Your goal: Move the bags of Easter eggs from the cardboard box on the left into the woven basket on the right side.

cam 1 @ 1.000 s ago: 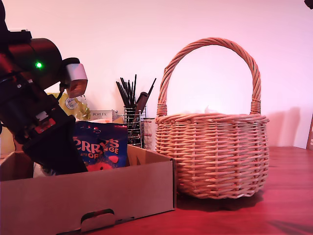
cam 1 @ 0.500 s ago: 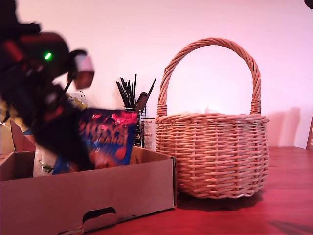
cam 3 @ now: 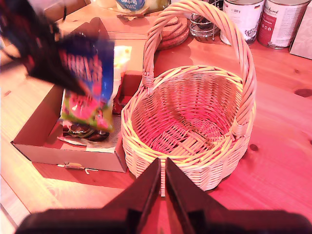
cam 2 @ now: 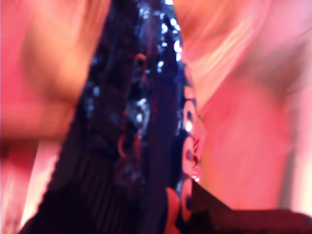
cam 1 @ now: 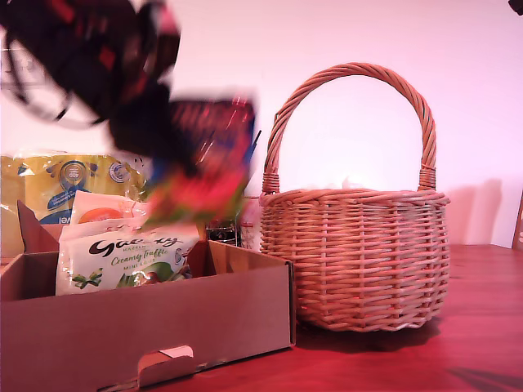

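1. cardboard box (cam 1: 147, 327) sits just beside the woven basket (cam 1: 359, 253), a galaxy bag (cam 1: 122, 257) inside it.
2. my first gripper (cam 1: 135, 122) is clenched on the blue terry's bag (cam 1: 208, 159), which hangs between box and basket; i'd clear the rim before releasing.
3. my second gripper (cam 3: 162, 187), pinched together and holding nothing, hovers above the basket.

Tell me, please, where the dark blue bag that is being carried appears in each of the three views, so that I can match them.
Exterior view: the dark blue bag, blurred, hangs in the air above the cardboard box, toward the exterior view's left of the woven basket.
First wrist view: it fills the middle of the picture, close up and blurred.
Second wrist view: it hangs over the box, beside the basket.
Shared landmark: the woven basket's arched handle.
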### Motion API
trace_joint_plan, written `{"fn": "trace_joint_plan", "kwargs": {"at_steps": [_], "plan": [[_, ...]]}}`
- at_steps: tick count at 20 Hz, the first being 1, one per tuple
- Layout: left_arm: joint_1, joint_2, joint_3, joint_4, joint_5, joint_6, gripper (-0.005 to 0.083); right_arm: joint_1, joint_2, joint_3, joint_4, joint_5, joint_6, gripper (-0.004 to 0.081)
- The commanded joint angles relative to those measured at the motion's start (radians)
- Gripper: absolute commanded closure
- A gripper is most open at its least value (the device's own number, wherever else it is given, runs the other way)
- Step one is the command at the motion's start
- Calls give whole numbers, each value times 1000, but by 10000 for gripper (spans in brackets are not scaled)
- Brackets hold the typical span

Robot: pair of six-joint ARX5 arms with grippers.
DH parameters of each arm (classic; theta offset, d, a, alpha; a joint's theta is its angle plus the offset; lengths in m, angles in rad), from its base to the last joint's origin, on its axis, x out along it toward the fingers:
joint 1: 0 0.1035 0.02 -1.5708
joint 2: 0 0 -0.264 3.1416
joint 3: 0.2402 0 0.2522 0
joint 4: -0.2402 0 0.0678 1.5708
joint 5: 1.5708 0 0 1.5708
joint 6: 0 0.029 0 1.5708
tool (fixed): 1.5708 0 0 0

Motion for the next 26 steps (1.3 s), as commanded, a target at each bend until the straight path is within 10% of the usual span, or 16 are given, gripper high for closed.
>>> {"fn": "trace_joint_plan", "kwargs": {"at_steps": [1, 6, 14, 26], "plan": [[-22, 8, 27, 50, 72, -35, 794, 4, 0, -4, 7, 0, -2, 783], [-122, 8, 38, 261, 63, -51, 794, 4, 0, -5, 6, 0, -2, 783], [-340, 61, 37, 532, -437, 100, 794, 4, 0, -4, 0, 0, -2, 783], [-349, 154, 38, 527, -404, -26, 792, 4, 0, -4, -4, 0, -2, 783]]}}
